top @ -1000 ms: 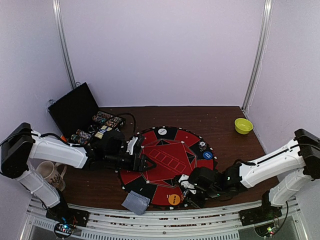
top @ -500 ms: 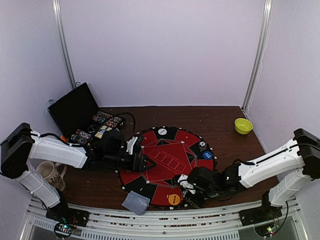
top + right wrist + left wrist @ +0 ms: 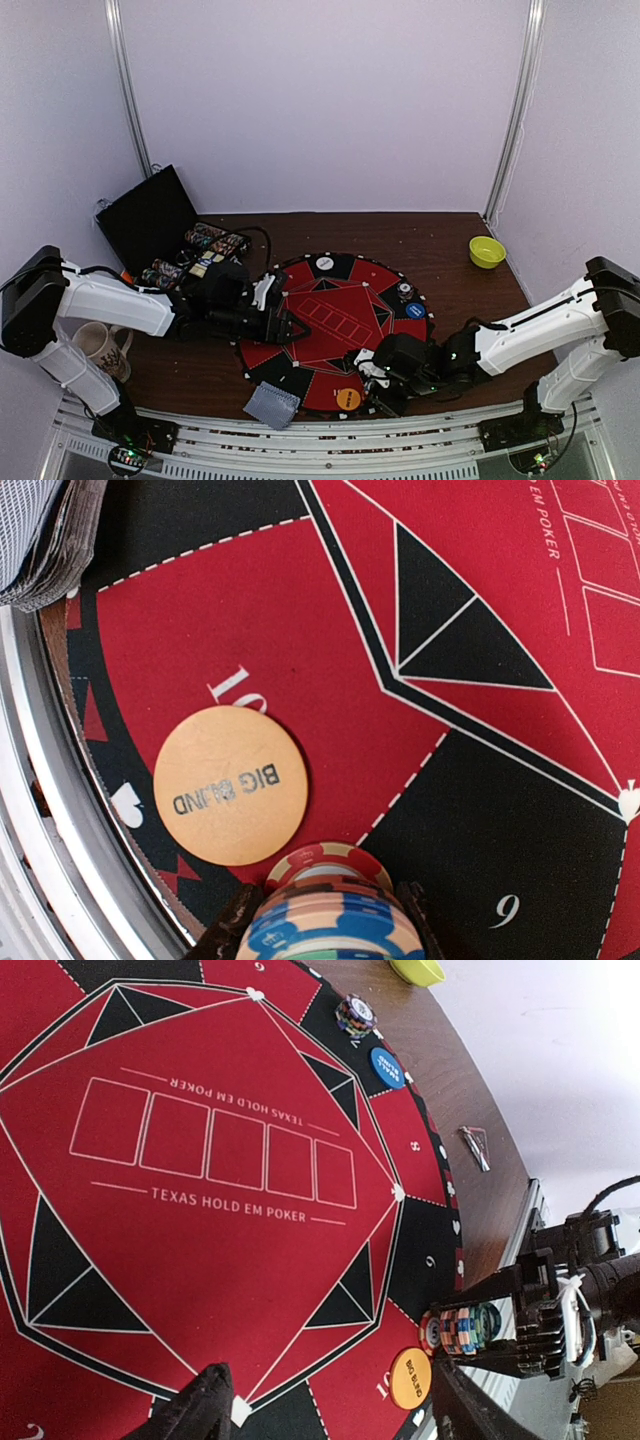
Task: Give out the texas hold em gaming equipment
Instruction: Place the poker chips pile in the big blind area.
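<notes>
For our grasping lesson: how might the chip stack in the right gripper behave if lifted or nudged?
The chip stack is separate discs, so it may shear or topple if nudged. Squeezed sideways by the right gripper, middle chips could slip out.

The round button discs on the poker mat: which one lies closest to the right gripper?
The orange round disc printed BIG BLIND, just beside the right gripper; the blue disc and the white disc lie much farther away.

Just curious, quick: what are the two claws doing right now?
Left gripper: open, holding nothing.
Right gripper: closed on a stack of poker chips.
</notes>
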You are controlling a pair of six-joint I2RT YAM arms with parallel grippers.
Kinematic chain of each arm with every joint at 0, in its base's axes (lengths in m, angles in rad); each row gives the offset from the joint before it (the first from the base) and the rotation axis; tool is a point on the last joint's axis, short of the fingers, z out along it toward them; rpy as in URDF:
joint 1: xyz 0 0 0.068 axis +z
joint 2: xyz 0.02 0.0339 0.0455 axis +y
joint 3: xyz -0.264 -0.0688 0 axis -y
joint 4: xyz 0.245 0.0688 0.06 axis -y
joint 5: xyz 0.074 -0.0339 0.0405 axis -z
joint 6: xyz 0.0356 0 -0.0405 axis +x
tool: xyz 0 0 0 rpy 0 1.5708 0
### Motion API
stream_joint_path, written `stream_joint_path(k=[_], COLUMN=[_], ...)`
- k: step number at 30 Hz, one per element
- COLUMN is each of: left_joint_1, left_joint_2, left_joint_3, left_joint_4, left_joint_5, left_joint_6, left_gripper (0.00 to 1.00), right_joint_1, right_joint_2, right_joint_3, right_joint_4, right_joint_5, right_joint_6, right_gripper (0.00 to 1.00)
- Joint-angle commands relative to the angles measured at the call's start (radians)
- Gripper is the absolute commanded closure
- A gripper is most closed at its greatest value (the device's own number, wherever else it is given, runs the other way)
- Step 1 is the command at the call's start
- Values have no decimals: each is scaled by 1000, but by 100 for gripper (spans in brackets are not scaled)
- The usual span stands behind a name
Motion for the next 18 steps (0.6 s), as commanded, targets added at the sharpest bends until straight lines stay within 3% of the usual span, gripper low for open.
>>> stream_joint_path(k=[1,12,18], left_joint_1=[9,17,17], left_joint_2=[-25,-57,-58], left_joint_3=[8,8,13], left_joint_4=[11,-21,-29], left_joint_5=[-11,-30,-31], left_joint_6=[21,36,40], left_gripper=[30,30,29], right_joint_1=[6,4,4], right_joint_2=[17,38,38], right_joint_3=[28,40,56], right_joint_4=[-31,-41,-54], right_joint_5=[38,52,39], right_joint_6=[7,12,1], right_gripper=[56,50,31])
